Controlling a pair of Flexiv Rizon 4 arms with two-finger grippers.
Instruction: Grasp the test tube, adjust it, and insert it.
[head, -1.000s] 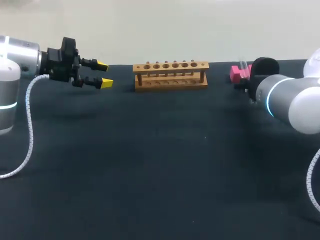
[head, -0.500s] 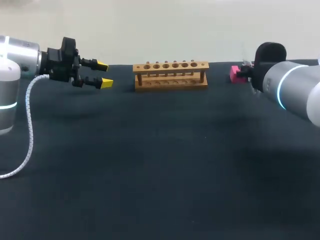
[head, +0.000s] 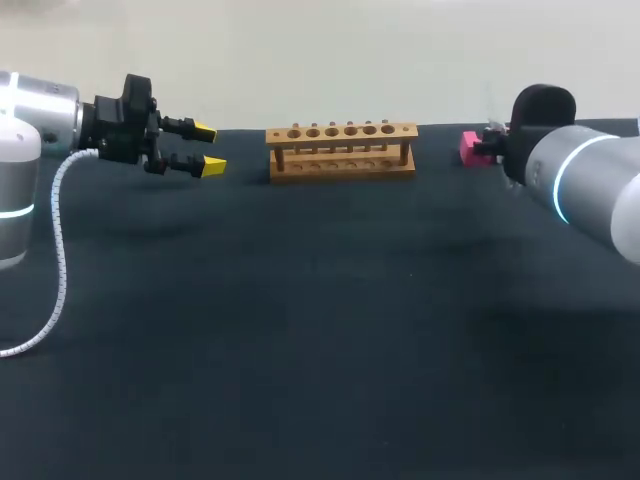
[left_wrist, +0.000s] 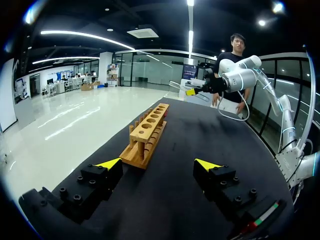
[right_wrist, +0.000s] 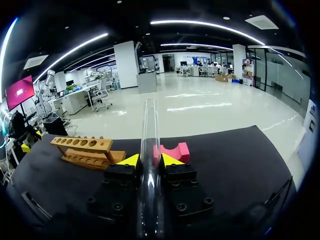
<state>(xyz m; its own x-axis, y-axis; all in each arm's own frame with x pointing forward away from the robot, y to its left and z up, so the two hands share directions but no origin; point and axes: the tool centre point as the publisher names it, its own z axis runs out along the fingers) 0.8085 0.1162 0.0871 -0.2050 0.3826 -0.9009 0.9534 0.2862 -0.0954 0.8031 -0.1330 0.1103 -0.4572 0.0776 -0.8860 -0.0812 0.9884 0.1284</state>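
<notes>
Across the black table (head: 320, 330) we record one change: our right arm (head: 590, 190) stands higher than a second ago, while our left arm (head: 40, 130) is unmoved at the far left, the left gripper (head: 208, 148) spread wide with nothing between its fingers. The wooden rack (head: 342, 150) sits at the far middle of the table and the pink block (head: 472, 147) near its right end, both as before. The right gripper (right_wrist: 150, 160) pinches the clear tube (right_wrist: 149, 130) from both sides, the tube running out ahead of the fingers, near the block.
</notes>
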